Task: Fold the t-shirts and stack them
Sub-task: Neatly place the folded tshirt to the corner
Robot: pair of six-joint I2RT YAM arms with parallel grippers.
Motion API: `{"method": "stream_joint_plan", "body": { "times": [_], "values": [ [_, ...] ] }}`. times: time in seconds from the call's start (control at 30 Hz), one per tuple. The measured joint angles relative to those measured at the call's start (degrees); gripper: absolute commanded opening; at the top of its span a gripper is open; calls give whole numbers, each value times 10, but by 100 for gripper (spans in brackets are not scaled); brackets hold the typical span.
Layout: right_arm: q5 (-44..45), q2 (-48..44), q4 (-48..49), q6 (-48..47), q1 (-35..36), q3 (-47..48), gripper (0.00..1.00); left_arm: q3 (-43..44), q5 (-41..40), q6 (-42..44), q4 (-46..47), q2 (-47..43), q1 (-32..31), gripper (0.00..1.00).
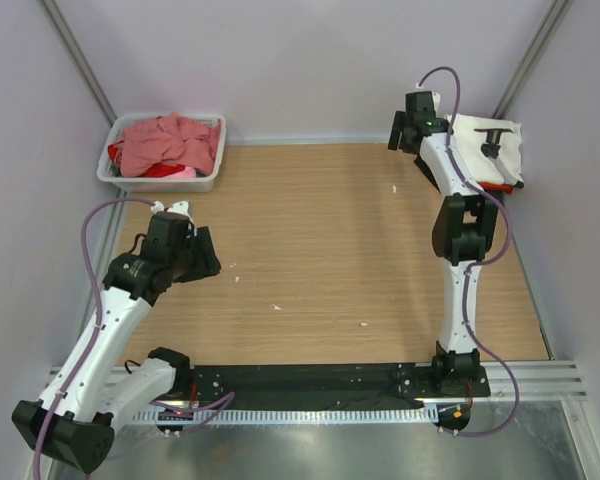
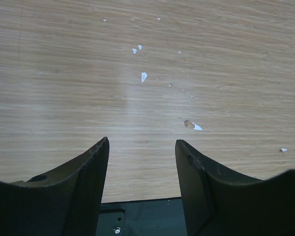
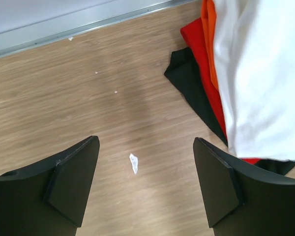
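Note:
A folded stack lies at the table's far right: the white t-shirt [image 1: 485, 150] is on top, with a red edge [image 1: 502, 187] under it. In the right wrist view the white t-shirt [image 3: 260, 73] covers orange [image 3: 209, 27], red [image 3: 199, 46] and black [image 3: 189, 81] shirts. A dusty-pink t-shirt [image 1: 167, 142] is crumpled in the tub. My right gripper [image 1: 398, 133] [image 3: 145, 140] is open and empty above bare wood, just left of the stack. My left gripper [image 1: 208, 256] [image 2: 142, 142] is open and empty over bare table at the near left.
The white plastic tub [image 1: 160, 184] stands at the far left corner, with some red cloth [image 1: 158, 170] under the pink shirt. A dark T-shaped mark [image 1: 494, 138] shows on the white shirt. Small white scraps [image 1: 276, 307] [image 2: 143, 76] [image 3: 133, 162] dot the wooden table [image 1: 320, 240]. Walls enclose three sides.

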Motion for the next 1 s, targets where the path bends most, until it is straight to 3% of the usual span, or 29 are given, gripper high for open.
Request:
{"method": "stream_joint_plan", "body": {
  "times": [0.33, 0.57, 0.87, 1.0],
  "values": [
    [84, 184, 7, -45, 8, 138, 81, 0, 0, 0, 1, -13, 0, 58],
    [118, 204, 45, -67, 2, 141, 80, 0, 0, 0, 1, -13, 0, 59],
    [128, 231, 85, -71, -10, 147, 68, 0, 0, 0, 1, -5, 0, 58],
    [125, 233, 88, -72, -17, 146, 52, 0, 0, 0, 1, -2, 0, 58]
  ]
}}
